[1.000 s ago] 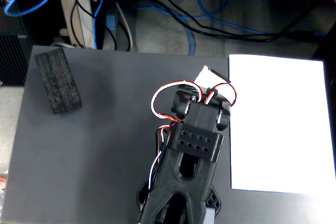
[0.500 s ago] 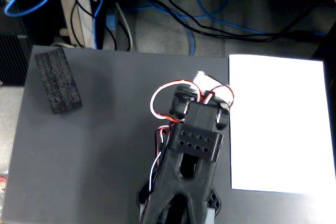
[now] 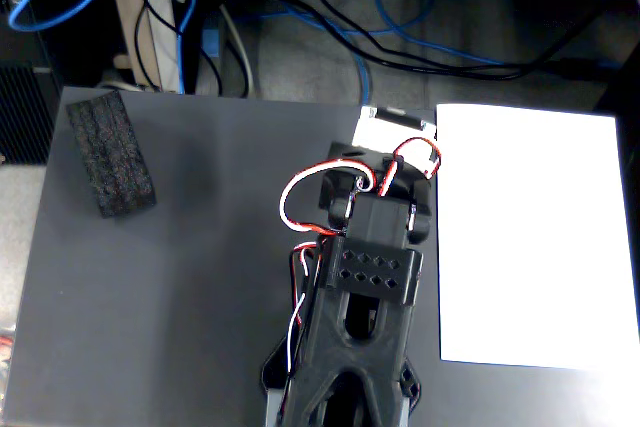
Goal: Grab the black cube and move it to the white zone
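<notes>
Glossy black plastic arm (image 3: 365, 277), blocky servo housings and a forked lower link. Plate pierced with diamond-shaped holes (image 3: 366, 267). Red, white and black wires (image 3: 298, 195) looping along the left side and over the top.

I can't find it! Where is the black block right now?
In the fixed view, the black cube lies at the upper left of the dark grey mat, left of the arm and far from the white zone.
</notes>
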You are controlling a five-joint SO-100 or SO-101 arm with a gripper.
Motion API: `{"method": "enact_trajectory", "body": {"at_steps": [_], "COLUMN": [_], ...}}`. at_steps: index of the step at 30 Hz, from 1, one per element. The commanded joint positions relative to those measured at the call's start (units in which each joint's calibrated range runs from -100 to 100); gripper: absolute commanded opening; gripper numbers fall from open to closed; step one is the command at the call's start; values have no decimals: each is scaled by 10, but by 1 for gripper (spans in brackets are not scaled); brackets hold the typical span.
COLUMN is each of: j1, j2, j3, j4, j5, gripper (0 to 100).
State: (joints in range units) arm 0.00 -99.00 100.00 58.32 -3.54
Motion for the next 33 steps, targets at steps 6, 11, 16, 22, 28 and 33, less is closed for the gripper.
{"method": "enact_trajectory", "body": {"at_steps": [6,11,16,22,28,33], "j1": [-46,-202,-273,-409,-518,-538], "j2": [0,124,439,749,782,784], "j3": [-324,-370,-575,-763,-891,-884], "j4": [39,70,46,152,285,340], "j5": [10,44,79,149,183,261], "gripper": [6,6,6,6,6,6]}}
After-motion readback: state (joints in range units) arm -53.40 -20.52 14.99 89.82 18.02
